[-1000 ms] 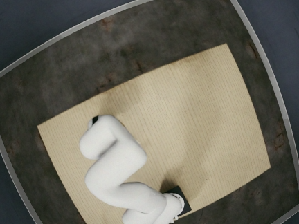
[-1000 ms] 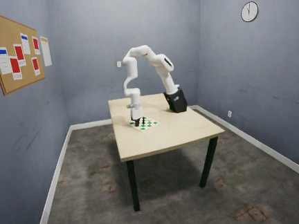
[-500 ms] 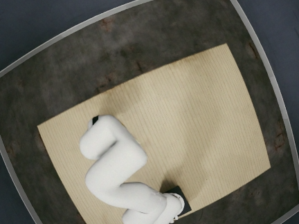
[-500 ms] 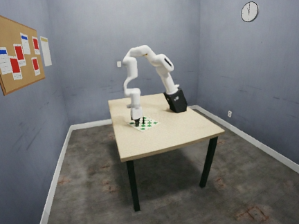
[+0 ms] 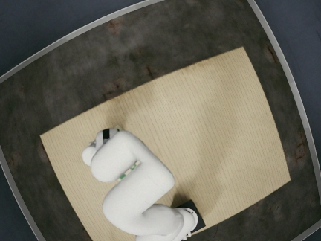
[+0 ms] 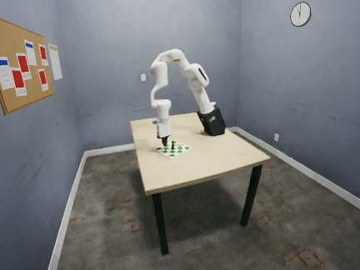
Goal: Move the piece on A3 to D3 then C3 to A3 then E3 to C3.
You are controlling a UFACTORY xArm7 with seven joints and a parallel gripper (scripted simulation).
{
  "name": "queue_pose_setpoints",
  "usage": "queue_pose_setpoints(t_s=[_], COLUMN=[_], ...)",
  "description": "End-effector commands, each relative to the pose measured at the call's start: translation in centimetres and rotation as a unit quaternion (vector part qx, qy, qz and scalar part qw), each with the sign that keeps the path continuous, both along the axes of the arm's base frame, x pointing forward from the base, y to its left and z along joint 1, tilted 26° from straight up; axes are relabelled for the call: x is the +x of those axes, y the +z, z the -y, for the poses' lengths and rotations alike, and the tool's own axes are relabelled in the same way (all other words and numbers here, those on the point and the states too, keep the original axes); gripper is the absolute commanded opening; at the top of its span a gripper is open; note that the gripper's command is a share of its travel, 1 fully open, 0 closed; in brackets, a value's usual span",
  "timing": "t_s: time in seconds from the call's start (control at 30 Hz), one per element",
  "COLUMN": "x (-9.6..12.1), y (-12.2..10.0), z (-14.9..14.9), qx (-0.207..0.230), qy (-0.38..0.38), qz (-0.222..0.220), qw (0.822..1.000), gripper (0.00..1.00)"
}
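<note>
Chessboard (image 6: 173,149), a small green-and-white checkered square, is lying flat on the pale wooden table (image 6: 217,160), toward the table's left side as I am looking at it from across the room. Directly above its far-left corner the white arm's dark two-fingered gripper (image 6: 164,142) is hanging with its tip pointing straight down, fingers pinched nearly together around a small dark chess piece (image 6: 165,143); the piece is blending into the fingertips, so I cannot tell its type or whether its base is touching the board. Just to the right of it another small dark chess piece (image 6: 173,145) is standing upright on the board, apart from the gripper. The square letters along the edge are too small to be read from here.

The white jointed robot arm (image 6: 177,72) is arching up and over from its black wedge-shaped base (image 6: 212,120), which is sitting near the table's far edge. In the overhead view the arm (image 5: 128,178) is covering almost the whole board, with only a thin strip of green-and-white squares (image 5: 130,171) peeking out beneath it. A cork noticeboard (image 6: 22,62) with red and blue papers is hanging on the left wall, and a round white clock (image 6: 300,13) is sitting high on the right wall.
</note>
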State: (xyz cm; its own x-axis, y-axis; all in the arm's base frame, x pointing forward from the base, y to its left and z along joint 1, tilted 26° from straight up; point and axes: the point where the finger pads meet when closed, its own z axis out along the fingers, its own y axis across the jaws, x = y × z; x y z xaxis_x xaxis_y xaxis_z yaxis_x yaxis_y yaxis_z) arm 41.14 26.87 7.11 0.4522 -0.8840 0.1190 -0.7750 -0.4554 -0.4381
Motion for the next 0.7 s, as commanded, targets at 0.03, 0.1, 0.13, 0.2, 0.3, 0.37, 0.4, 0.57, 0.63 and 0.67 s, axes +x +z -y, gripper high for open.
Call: queue_pose_setpoints(t_s=[0.03, 0.1, 0.13, 0.2, 0.3, 0.37, 0.4, 0.57, 0.63, 0.67], x=[-1.4, -1.4, -1.6, -1.8, -2.0, -2.1, -2.1, -2.1, -2.1, -2.1], y=[3.2, 3.2, 3.5, 4.0, 4.4, 4.5, 4.5, 4.5, 4.5, 4.5], z=[0.3, 0.3, 0.4, 0.4, 0.5, 0.5, 0.5, 0.5, 0.5, 0.5], qx=[-0.001, -0.001, -0.001, -0.001, -0.001, -0.001, -0.001, -0.001, -0.001, -0.001], qy=[0.000, 0.000, 0.000, 0.000, 0.000, 0.000, 0.000, 0.000, 0.000, 0.000], qz=[-0.007, -0.007, -0.007, -0.007, -0.007, -0.007, -0.007, -0.007, -0.007, -0.007], qw=[1.000, 1.000, 1.000, 1.000, 1.000, 1.000, 1.000, 1.000, 1.000, 1.000], gripper=[0.00, 0.00, 0.00, 0.00, 0.00, 0.00, 0.00, 0.00, 0.00, 0.00])
